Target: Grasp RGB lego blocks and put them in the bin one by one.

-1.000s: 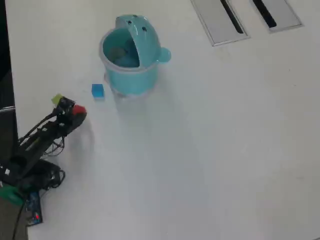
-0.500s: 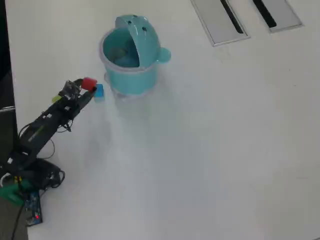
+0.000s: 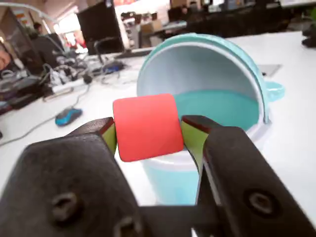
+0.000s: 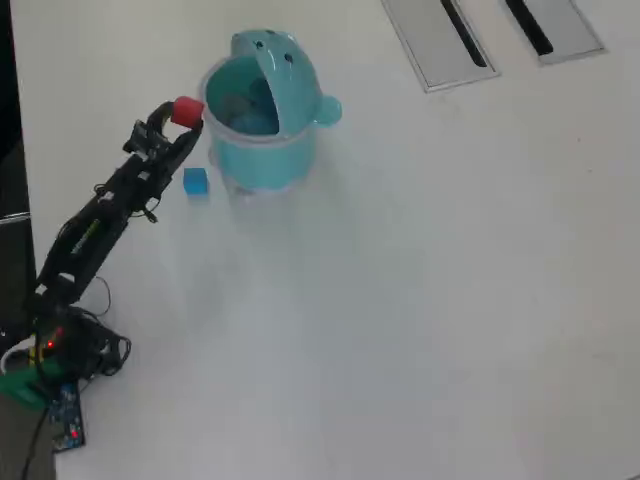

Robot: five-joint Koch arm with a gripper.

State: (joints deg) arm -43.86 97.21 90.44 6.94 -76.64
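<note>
- While the arm was stretched from the lower left of the overhead view toward the bin (image 4: pixel 262 150), the red block (image 4: pixel 187 111) was clamped between the two jaws of the pincer (image 4: pixel 184 115).
- Seen from the wrist view, the red block (image 3: pixel 146 126) was pressed on both sides by the yellow-green pads (image 3: pixel 190 137) of the pincer (image 3: pixel 147 136) (no gap was visible at either face).
- The red block was held just beside the bin's left rim in the overhead view, above the table (image 4: pixel 420 300).
- The bin (image 3: pixel 217 103) was shown open in the wrist view, with its raised lid (image 3: pixel 197 66) standing behind the block.
- The lid (image 4: pixel 275 70) was marked with two dark dots, and a small knob (image 4: pixel 329 109) was seen on the bin's right side.
- The blue block (image 4: pixel 195 181) was left on the table, near the bin's lower left and beside the arm.
- Two grey slotted panels (image 4: pixel 440 40) were set at the top of the overhead view, well apart from the bin.
</note>
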